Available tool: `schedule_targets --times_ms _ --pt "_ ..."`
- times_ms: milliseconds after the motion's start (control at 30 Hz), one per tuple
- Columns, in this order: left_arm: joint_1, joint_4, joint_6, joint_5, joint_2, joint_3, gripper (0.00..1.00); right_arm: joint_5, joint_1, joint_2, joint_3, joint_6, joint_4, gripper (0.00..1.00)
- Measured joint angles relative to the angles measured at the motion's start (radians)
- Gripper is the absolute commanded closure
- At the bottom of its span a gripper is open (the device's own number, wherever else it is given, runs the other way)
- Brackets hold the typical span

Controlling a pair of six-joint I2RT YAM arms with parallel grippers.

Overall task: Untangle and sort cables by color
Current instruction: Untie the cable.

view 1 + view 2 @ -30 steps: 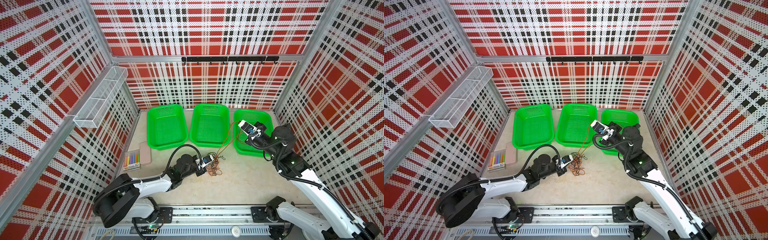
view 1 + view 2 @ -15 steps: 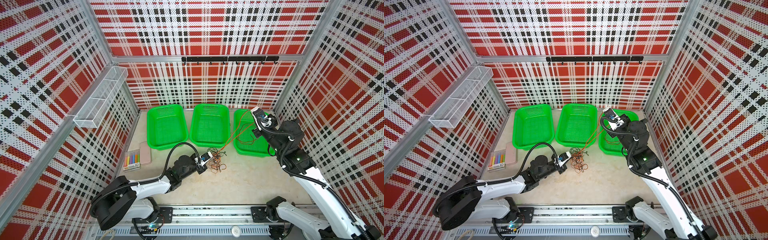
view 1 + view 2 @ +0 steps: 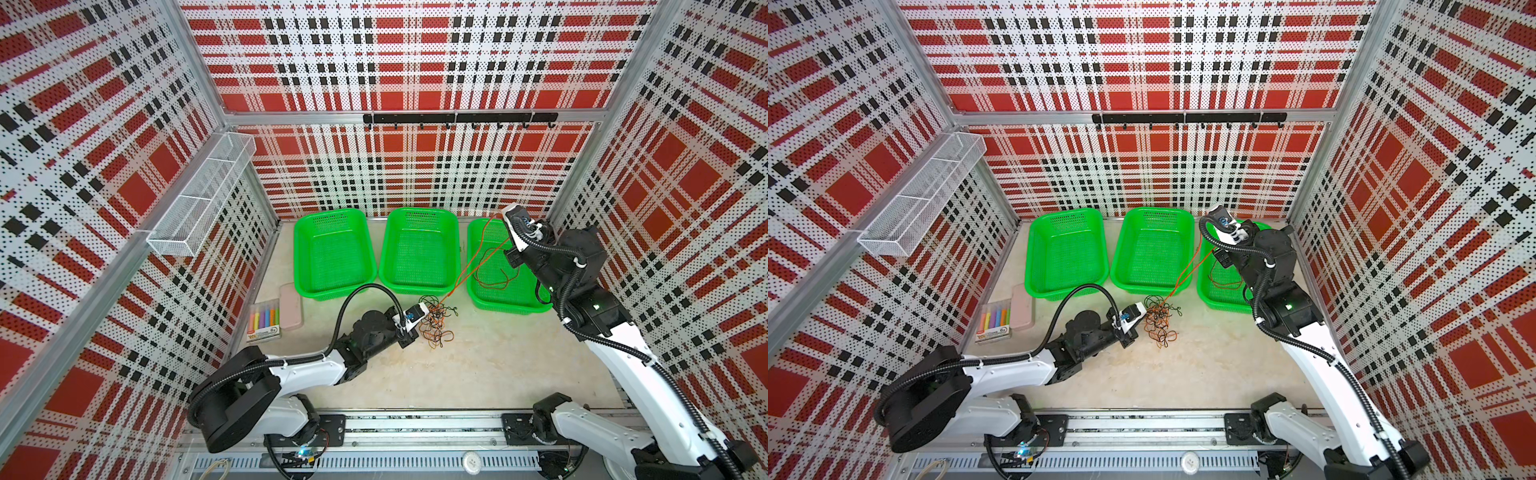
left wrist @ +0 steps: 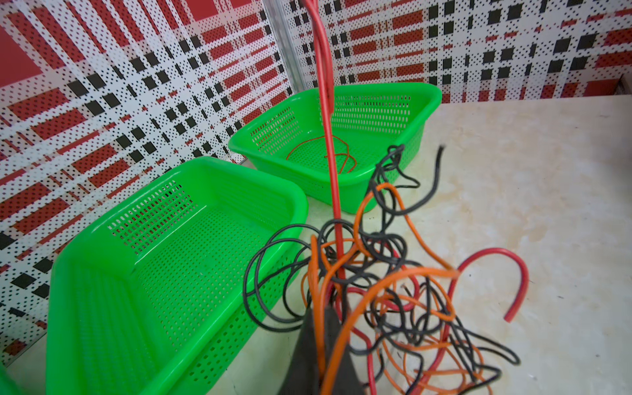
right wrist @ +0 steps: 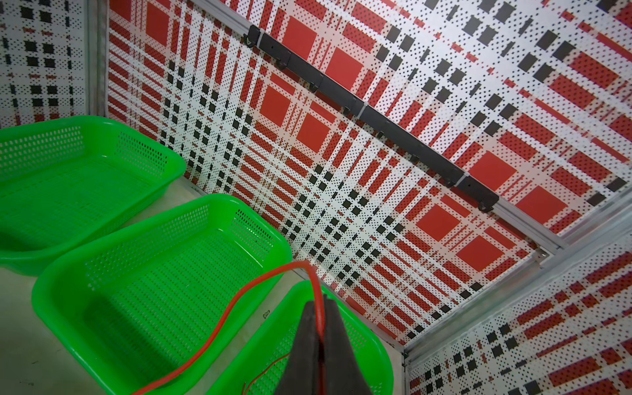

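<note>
Strands of black, orange and red lie heaped in a tangle (image 3: 435, 328) on the pale table (image 3: 498, 374), just short of the gap between two green baskets. The left gripper (image 4: 323, 318) sits low at the heap's near-left edge. Its jaws are pressed together on the tangle, with orange strands running through the tips (which one is truly pinched I cannot tell). Off to the left, near the side wall, a marker pack (image 3: 264, 320) and a pink case (image 3: 291, 305) rest side by side.

From the heap a red cable (image 3: 478, 266) climbs slantwise, doubled, past the front rim of the right basket (image 3: 507, 307) to the right gripper (image 5: 319, 309). That gripper hangs above the basket, jaws clamped on the cable. A red loop (image 3: 494, 284) lies on that basket's floor; whether it is the same cable is unclear. The middle basket (image 3: 415, 289) and left basket (image 3: 332, 295) stand in line beside it. Behind them, a black hook rail (image 3: 457, 118) crosses the plaid back wall.
</note>
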Motion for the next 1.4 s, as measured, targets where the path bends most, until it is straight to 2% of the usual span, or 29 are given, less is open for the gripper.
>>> schedule_targets --times_ms 100,333,600,800,967,1033,1133,1300,1400 --pt "-0.001 -0.029 -0.003 -0.017 0.016 0.000 0.99 -0.063 0.005 0.006 -0.016 -0.023 0.008 1.00" --pt "-0.001 -0.084 -0.027 -0.040 0.067 0.007 0.82 -0.134 0.031 0.031 -0.018 -0.080 0.026 1.00" --pt "-0.005 -0.102 -0.050 -0.042 0.113 0.038 0.67 -0.347 0.063 -0.006 -0.107 -0.127 0.099 1.00" --pt "-0.013 -0.100 -0.052 -0.042 0.114 0.050 0.47 -0.369 0.064 -0.007 -0.100 -0.126 0.135 1.00" --pt "-0.038 -0.101 -0.030 -0.041 0.122 0.065 0.31 -0.438 0.064 -0.007 -0.075 -0.125 0.146 1.00" --pt "-0.041 -0.103 -0.022 -0.042 0.142 0.094 0.30 -0.462 0.066 -0.007 -0.075 -0.125 0.152 1.00" --pt "-0.041 -0.108 -0.015 -0.039 0.180 0.155 0.34 -0.489 0.066 -0.005 -0.075 -0.126 0.152 1.00" --pt "-0.033 -0.107 -0.008 -0.012 0.233 0.222 0.47 -0.502 0.066 -0.005 -0.074 -0.126 0.151 1.00" --pt "-0.026 -0.108 -0.010 0.004 0.267 0.233 0.59 -0.492 0.066 -0.005 -0.056 -0.127 0.146 1.00"
